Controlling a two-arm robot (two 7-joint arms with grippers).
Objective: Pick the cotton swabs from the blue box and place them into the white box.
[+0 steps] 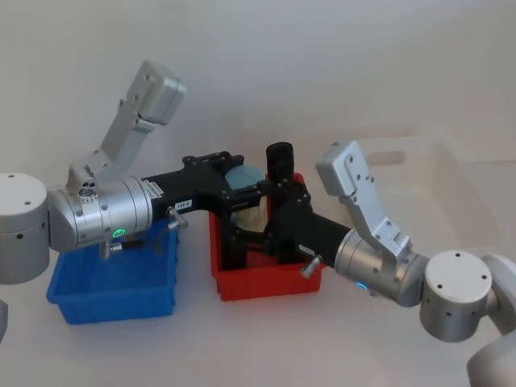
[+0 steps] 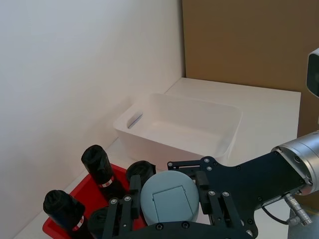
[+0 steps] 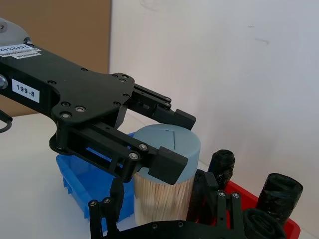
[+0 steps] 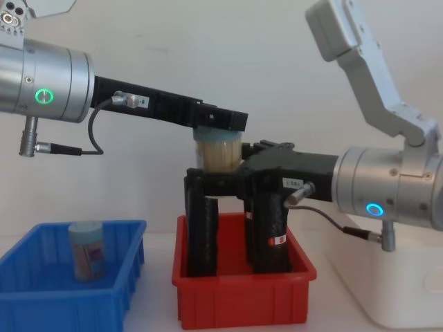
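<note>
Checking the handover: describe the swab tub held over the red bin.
The swab tub is a clear cylinder packed with tan stems under a pale blue cap, upright in the air above the red bin. The left hand clamps it at the cap; the right hand is at its lower body.

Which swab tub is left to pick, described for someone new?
Look to the blue box on the robot's left, beside the red bin. A lone tub stands upright on its floor. The other tub hangs over the red bin, clamped by the left pincer with the right pincer around it.
</note>
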